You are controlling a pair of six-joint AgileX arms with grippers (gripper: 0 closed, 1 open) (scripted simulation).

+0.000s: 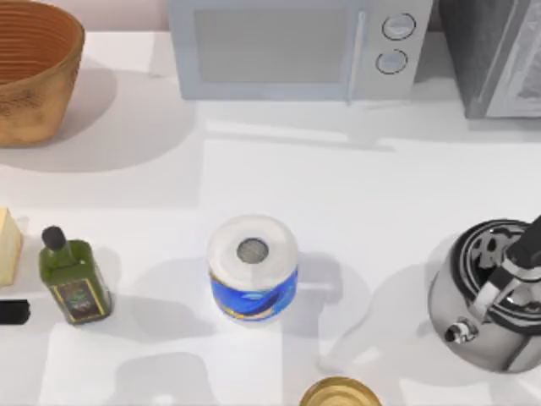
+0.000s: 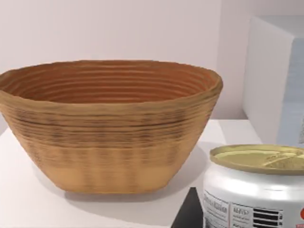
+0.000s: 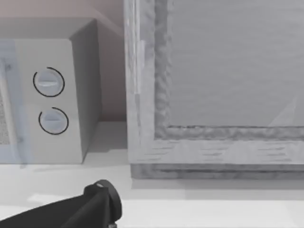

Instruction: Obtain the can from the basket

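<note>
— What is seen of the basket (image 2: 109, 128) and its inside?

— In the left wrist view it is shown as a wide, orange-brown woven bowl standing on the white table (image 1: 338, 194). Only its ribbed inner wall is seen; the floor is hidden behind the near wall. In the top view it is placed at the table's far left corner (image 1: 34, 68) and is cut off by the frame.

— Where is the can (image 2: 256, 190) found?

— Outside the basket, close to the left wrist camera, well apart from the wicker wall. It is cut off, so its base is not seen.

— How is it described?

— As a small upright cylinder with a dull gold lid and a raised rim. The side is white to silver, with black print, a barcode and a red mark at the edge.

— Is it held?

— That cannot be told. A dark wedge (image 2: 186, 213) is seen just beside the can, but whether it belongs to the left gripper, and how far that gripper is opened, cannot be judged. Nothing can be said of the right gripper's grasp either.

— What else is hard to make out?

— In the right wrist view a black bar with a rounded knob (image 3: 95, 204) is seen before the microwave (image 3: 47, 99) and a grey cabinet (image 3: 218, 90); what it belongs to is unclear. In the top view a gold disc (image 1: 340, 393) is cut by the near edge, and a kettle (image 1: 486, 296) by the right edge. A paper roll (image 1: 254, 266) and a green bottle (image 1: 74, 279) are stood upright between them and the left side.
</note>
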